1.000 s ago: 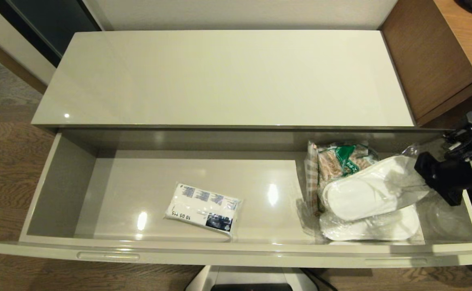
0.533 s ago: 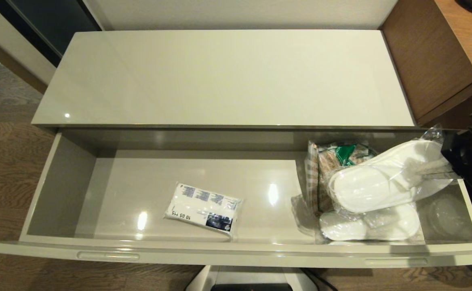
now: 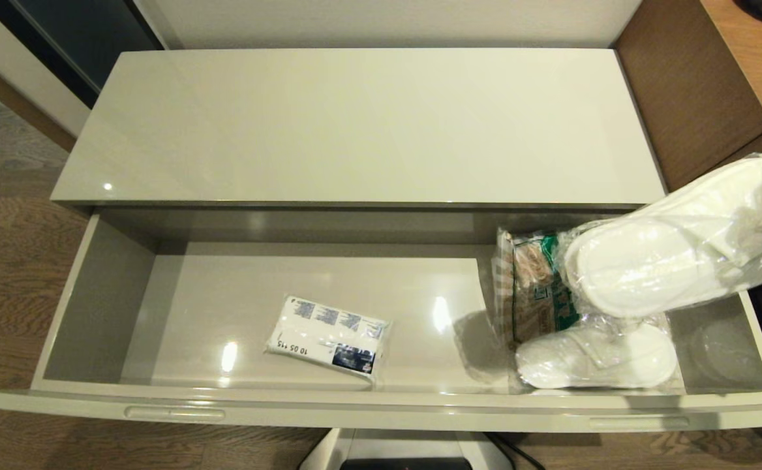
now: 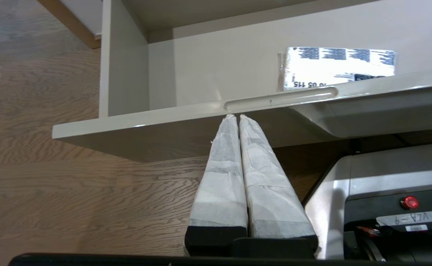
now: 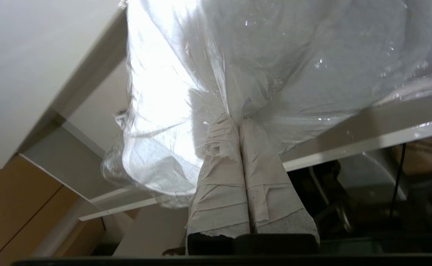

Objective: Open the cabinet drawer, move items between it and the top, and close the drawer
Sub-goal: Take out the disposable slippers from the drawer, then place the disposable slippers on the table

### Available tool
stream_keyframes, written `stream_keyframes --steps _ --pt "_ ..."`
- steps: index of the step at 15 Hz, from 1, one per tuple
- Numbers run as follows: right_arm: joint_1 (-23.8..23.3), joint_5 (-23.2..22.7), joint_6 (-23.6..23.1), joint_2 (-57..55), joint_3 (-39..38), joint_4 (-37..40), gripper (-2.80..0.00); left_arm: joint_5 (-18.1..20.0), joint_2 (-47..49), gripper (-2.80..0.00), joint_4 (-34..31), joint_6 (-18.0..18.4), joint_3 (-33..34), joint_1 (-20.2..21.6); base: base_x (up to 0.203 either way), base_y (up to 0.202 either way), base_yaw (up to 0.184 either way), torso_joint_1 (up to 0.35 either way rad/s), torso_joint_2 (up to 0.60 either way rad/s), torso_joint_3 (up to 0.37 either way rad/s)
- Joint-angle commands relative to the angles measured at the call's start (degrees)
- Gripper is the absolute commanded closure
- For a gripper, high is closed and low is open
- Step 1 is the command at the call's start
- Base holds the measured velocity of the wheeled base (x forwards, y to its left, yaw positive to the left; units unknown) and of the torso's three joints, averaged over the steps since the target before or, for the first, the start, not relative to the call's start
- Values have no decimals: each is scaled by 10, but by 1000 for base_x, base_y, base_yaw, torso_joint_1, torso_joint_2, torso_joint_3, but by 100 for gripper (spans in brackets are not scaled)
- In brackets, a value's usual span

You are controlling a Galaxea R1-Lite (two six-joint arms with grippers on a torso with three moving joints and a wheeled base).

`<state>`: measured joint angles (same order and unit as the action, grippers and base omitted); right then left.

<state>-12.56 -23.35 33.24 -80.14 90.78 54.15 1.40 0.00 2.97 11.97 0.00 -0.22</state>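
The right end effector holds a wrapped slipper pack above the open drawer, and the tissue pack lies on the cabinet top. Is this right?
Not quite. The head view shows the tissue pack inside the open drawer, not on the cabinet top. The right end effector does hold the wrapped slipper pack.

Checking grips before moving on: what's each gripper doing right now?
Left gripper: shut, empty, below the drawer front.
Right gripper: shut on the wrapped slippers.
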Motion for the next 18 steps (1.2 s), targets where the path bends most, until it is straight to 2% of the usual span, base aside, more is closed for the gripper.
stream_keyframes --steps 1,3,6,9,10,12,14,16,18 --pt "3 0 1 15 54 9 0 0 1 0 0 1 0 0 0 0 0 0 0 0" --pt "10 2 1 -1 75 8 0 0 1 0 0 1 0 0 0 0 0 0 0 0" --pt "25 5 -10 -113 163 -18 0 0 1 0 0 1 0 0 0 0 0 0 0 0" --pt "42 7 -83 -187 193 -121 0 0 1 0 0 1 0 0 0 0 0 0 0 0" --pt "45 7 -111 -201 174 -158 0 0 1 0 0 1 0 0 0 0 0 0 0 0" --pt "52 23 -156 -228 82 -281 0 0 1 0 0 1 0 0 0 0 0 0 0 0" --pt "56 80 -212 -258 -3 -464 0 0 1 0 0 1 0 0 0 0 0 0 0 0" --pt "58 116 -262 -277 -32 -522 0 0 1 0 0 1 0 0 0 0 0 0 0 0" --pt "57 135 -261 -283 -37 -561 0 0 1 0 0 1 0 0 0 0 0 0 0 0"
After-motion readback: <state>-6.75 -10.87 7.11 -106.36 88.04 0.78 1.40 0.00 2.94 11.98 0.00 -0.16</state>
